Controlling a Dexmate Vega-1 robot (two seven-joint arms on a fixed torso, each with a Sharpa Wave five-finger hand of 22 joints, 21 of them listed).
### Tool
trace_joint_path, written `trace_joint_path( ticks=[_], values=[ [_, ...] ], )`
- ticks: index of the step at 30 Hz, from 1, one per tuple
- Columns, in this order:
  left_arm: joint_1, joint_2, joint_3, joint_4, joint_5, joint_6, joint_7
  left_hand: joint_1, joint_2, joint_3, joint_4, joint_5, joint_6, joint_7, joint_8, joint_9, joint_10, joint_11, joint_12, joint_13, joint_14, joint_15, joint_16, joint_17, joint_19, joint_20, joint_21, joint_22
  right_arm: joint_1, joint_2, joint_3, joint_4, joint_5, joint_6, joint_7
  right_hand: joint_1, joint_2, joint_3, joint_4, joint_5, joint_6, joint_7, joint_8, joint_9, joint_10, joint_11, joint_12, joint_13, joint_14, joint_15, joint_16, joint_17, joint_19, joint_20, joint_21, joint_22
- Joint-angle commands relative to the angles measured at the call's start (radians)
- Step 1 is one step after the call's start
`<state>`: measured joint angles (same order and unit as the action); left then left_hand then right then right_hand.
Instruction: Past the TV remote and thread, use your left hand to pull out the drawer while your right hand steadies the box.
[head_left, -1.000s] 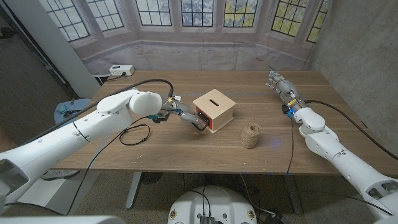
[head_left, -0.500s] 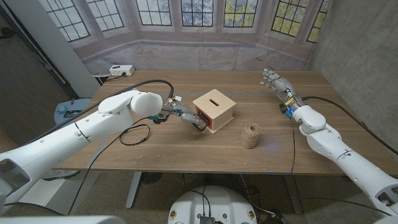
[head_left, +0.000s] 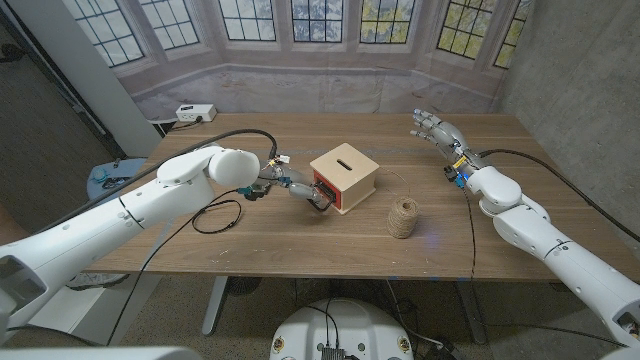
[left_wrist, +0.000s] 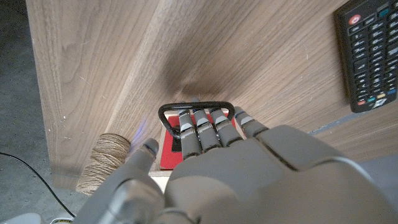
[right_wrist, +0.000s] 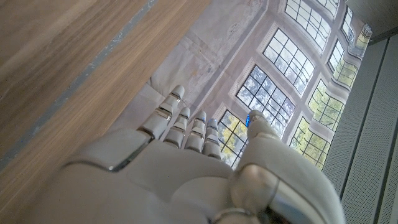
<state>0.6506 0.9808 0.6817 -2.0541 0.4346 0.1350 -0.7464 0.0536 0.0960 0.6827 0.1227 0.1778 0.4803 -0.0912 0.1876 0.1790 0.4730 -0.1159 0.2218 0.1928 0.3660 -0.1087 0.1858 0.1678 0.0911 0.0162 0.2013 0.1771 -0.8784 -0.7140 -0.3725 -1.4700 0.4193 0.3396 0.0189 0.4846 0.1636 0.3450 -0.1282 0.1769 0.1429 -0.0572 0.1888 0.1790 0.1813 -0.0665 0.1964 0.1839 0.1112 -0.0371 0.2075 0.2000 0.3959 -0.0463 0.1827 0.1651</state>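
Box (head_left: 344, 177): light wood, slot in its top, near the middle of the surface (head_left: 300, 235), set cornerwise. Red drawer (head_left: 322, 190) front on the side that faces the left edge, with a black wire loop handle (left_wrist: 196, 106).

Left hand (head_left: 303, 189): at the drawer front, fingers (left_wrist: 200, 130) hooked through the loop handle and gripping it. How far the drawer stands out of the box cannot be told.

Right hand (head_left: 432, 127): in the air near the far right corner of the surface, well apart from the box, fingers spread and holding nothing. In the right wrist view the same hand (right_wrist: 180, 174) shows its fingers straight and slightly apart.

Ball of twine (head_left: 403, 217): upright, just beside the box toward the near edge, a loose strand running from it toward the box.

TV remote (left_wrist: 367, 53): black, lying flat; seen in the left wrist view, apart from the box.

Black cable (head_left: 216, 216): looped on the surface, toward the left edge, under the left arm.
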Motion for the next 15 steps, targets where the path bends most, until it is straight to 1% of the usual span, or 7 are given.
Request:
trace_joint_path(
  ticks=[1, 15],
  values=[
    [-0.007, 0.002, 0.004, 0.018, -0.018, -0.006, 0.003, -0.008, 0.003, -0.001, 0.003, 0.007, -0.001, 0.0, 0.001, 0.003, 0.001, 0.002, -0.002, 0.005, 0.01, 0.003, -0.003, 0.001, 0.003, 0.005, -0.001, 0.0, -0.018, -0.034, -0.009, -0.08, -0.061, -0.028, -0.019, 0.012, 0.002, 0.001, -0.003, 0.0, 0.004, 0.001, 0.001, 0.005, 0.005, 0.008, 0.001, 0.005, -0.003, -0.037, 0.004, 0.002, 0.008, -0.014, 0.009, 0.004],
    [-0.019, 0.003, 0.011, 0.019, -0.029, 0.014, -0.017, -0.011, 0.002, -0.001, 0.005, 0.008, -0.002, 0.003, 0.0, 0.003, 0.0, 0.003, -0.005, 0.005, 0.01, 0.005, -0.005, 0.001, 0.008, 0.007, 0.0, 0.0, -0.021, -0.081, -0.028, -0.167, -0.176, -0.096, -0.052, 0.014, 0.001, 0.001, -0.004, 0.0, 0.009, 0.003, 0.003, 0.004, 0.008, 0.008, 0.001, 0.005, -0.001, -0.037, 0.004, 0.001, 0.008, -0.013, 0.009, 0.004]
  ],
)
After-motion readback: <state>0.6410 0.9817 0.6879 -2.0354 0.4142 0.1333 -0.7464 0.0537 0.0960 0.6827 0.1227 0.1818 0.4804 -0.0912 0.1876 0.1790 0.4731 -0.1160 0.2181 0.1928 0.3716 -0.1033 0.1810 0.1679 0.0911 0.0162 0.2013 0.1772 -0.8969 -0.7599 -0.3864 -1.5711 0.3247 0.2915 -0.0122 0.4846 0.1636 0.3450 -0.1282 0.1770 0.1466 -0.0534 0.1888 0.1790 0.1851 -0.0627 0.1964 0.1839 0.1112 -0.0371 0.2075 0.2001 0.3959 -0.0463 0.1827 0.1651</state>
